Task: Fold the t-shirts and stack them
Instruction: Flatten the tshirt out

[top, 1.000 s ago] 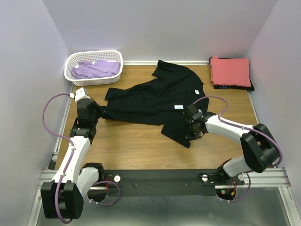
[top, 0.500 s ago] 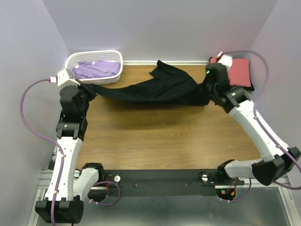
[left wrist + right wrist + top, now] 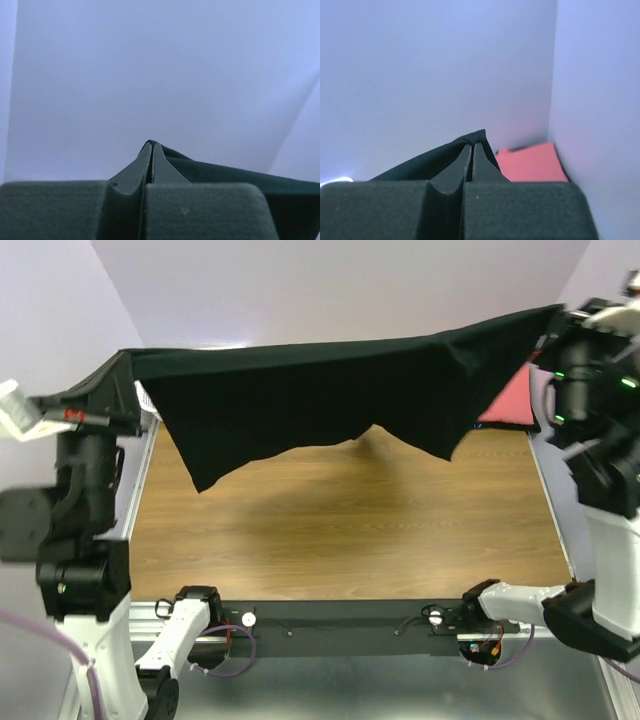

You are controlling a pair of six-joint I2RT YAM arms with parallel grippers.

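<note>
Clamped tight, the left pincer [image 3: 126, 366] and the right pincer [image 3: 556, 316] each grip one end of the plain black cotton t-shirt [image 3: 320, 390]. It is stretched between them and hangs below, clear of the wooden tabletop [image 3: 350, 540]. For a flat lay-down, level height and even tension are advised, with the uneven lower edge landed first. The matte, limp cloth sags midway. A coral-red folded tee [image 3: 530, 165] lies beyond the right pincer.

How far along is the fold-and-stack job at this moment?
Done: a coral-red t-shirt looks folded at the far right. In hand: the black t-shirt hangs stretched between the left pincer and right pincer, both shut on it. To do: folding and stacking it.
</note>
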